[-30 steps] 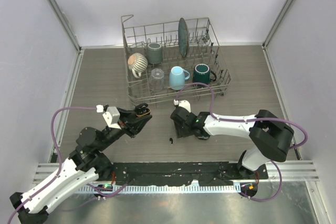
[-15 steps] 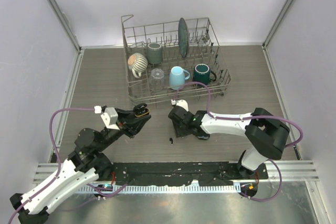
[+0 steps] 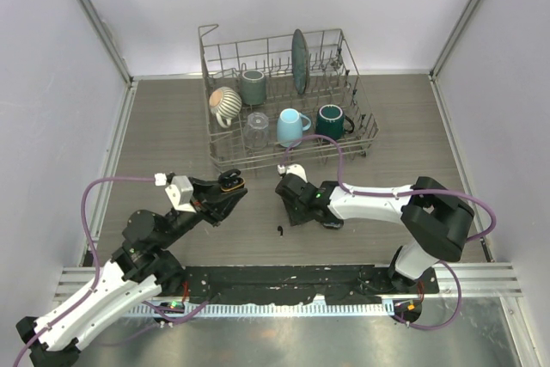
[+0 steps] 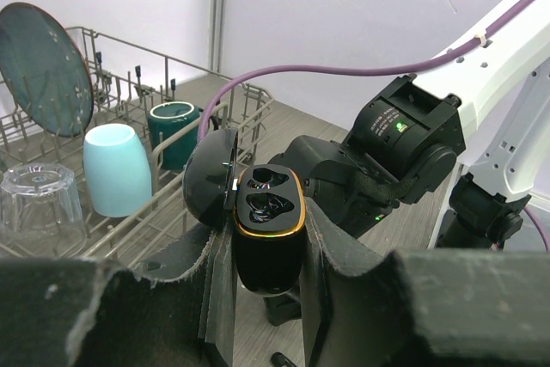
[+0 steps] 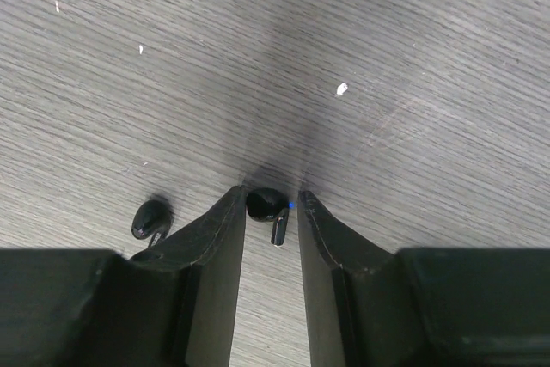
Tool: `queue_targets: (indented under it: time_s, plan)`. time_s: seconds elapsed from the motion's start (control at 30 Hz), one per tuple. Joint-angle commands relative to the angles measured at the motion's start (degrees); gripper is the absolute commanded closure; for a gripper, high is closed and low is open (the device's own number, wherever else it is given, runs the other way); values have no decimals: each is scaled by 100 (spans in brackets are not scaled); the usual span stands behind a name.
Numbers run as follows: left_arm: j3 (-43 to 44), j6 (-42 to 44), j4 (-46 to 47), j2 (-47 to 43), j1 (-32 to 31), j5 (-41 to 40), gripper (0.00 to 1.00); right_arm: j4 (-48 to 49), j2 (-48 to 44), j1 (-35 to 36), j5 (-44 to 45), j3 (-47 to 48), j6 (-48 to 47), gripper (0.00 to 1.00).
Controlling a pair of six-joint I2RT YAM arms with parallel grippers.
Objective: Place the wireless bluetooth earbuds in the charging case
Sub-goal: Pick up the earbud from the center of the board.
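Black with an orange rim, the case (image 4: 268, 212) sits clamped in the left gripper (image 4: 268, 251), lid swung back and both sockets facing up. They are empty. In the top view it hangs left of centre, above the tabletop (image 3: 172, 126). Right of it, at the centre of that view, the right gripper (image 5: 271, 212) points down with its jaws narrowly apart on either side of one earbud (image 5: 263, 204), which lies on the wood; whether the pads already pinch it cannot be told. To pick it well, I judge the jaws should meet the bud's rounded body squarely rather than its stem, low enough that the glossy piece does not squirt out. The lift should then go straight up before any swing toward the case. A second earbud (image 5: 150, 219) lies just beside the gripper's finger, at the lower left of the right wrist view, and a sideways slide could nudge it. In the upper middle of the top view a wire rack (image 3: 232, 148) holds a striped mug (image 3: 226, 105), grey mug (image 3: 253, 86), glass (image 3: 257, 126), blue mug (image 3: 292, 126), plate (image 3: 299, 61) and green mug (image 3: 331, 119). It stands close behind both grippers, and a purple cable (image 3: 322, 137) arcs over its front, so the carry is best kept clear of that rail.
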Motion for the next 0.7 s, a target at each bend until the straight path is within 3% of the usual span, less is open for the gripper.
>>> queue_targets:
  time_s: [0.0, 0.67]
  plan:
    - [38, -41, 254, 23, -11, -44, 100, -8, 56, 36, 93, 183, -90, 64]
    - [56, -50, 254, 67, -11, -44, 100, -95, 118, 36, 164, 236, -116, 66]
